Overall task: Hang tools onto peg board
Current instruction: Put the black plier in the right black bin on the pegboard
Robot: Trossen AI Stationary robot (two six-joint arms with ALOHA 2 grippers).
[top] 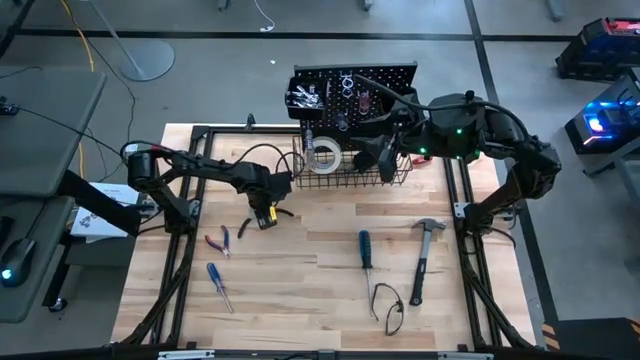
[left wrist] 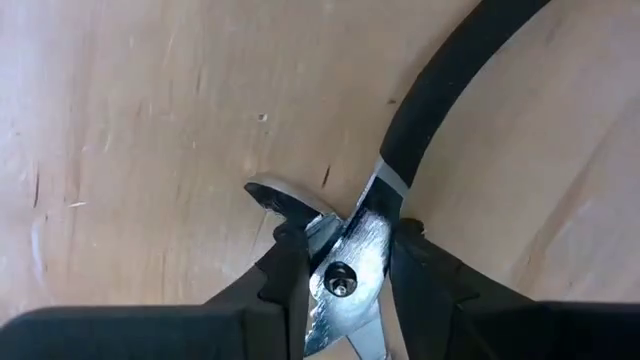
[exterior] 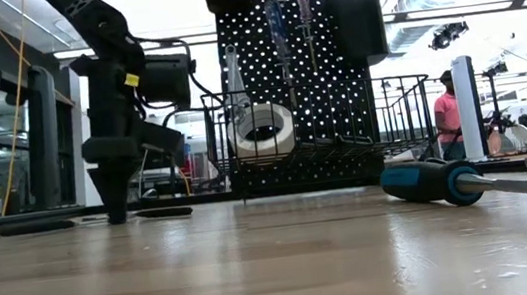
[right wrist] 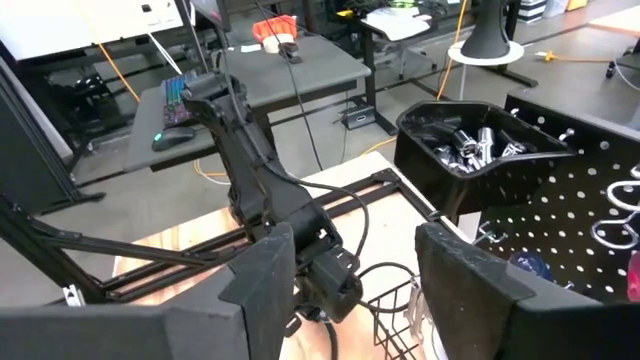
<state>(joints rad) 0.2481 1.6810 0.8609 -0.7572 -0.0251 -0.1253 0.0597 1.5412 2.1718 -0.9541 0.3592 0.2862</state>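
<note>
The left claw (left wrist: 345,275) is down on the table (top: 300,290) left of its middle, fingers pinched around black-handled pliers (left wrist: 350,255) at the pivot. Next, I'd guess: lift toward the peg board (top: 350,85). The right claw (right wrist: 345,265) hovers apart above the wire basket (top: 375,175).

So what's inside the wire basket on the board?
A white tape roll lies in the wire basket. The right gripper hangs over its other end, hiding whatever lies beneath.

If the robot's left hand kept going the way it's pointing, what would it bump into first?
The left hand points straight down at the table. Its fingers already sit on either side of the black-handled pliers at the pivot, so it would likely press on the pliers first, then the wooden tabletop right beneath them.
</note>
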